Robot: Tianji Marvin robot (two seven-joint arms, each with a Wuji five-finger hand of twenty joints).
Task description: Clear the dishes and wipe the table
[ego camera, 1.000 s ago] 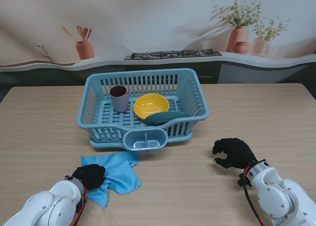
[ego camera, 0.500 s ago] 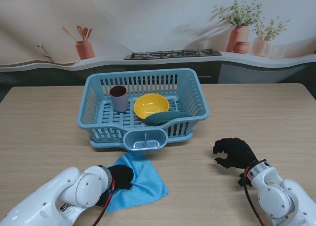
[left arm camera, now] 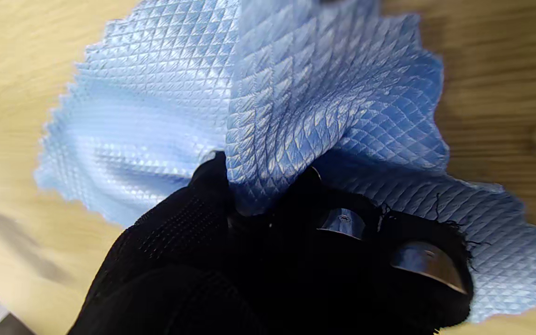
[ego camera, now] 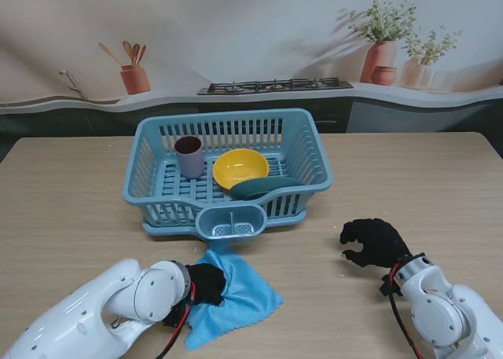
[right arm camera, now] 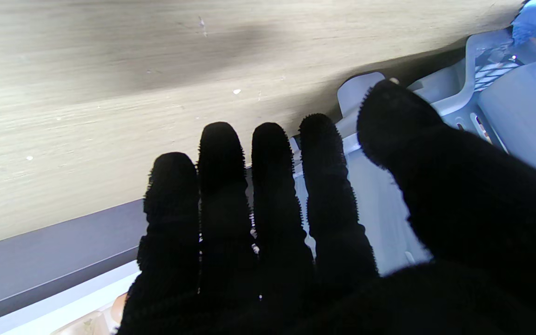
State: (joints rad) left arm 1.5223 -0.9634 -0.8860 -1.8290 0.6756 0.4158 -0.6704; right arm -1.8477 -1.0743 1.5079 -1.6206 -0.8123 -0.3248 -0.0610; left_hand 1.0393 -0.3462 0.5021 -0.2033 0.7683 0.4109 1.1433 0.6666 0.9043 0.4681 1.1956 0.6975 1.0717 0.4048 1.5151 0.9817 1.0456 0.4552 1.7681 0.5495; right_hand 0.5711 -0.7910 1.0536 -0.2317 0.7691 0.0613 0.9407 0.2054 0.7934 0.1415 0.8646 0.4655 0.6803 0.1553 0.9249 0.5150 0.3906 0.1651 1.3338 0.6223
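A dish rack (ego camera: 149,188) stands on the counter (ego camera: 63,210), far of centre. In it, a cup (ego camera: 189,155) sits at the left, a bowl (ego camera: 240,168) to its right, and a plate (ego camera: 263,187) leans just near and right of the bowl. A cloth (ego camera: 240,296) lies on the counter near the rack's front. The left hand (ego camera: 207,283) grips the cloth's left part. The right hand (ego camera: 376,243) is well apart at the right.

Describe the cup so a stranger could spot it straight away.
Start at the blue dish basket in the middle of the wooden table. Inside, at its left, the cup stands upright beside the yellow bowl. It is the only tall, mauve piece with a dark maroon inside.
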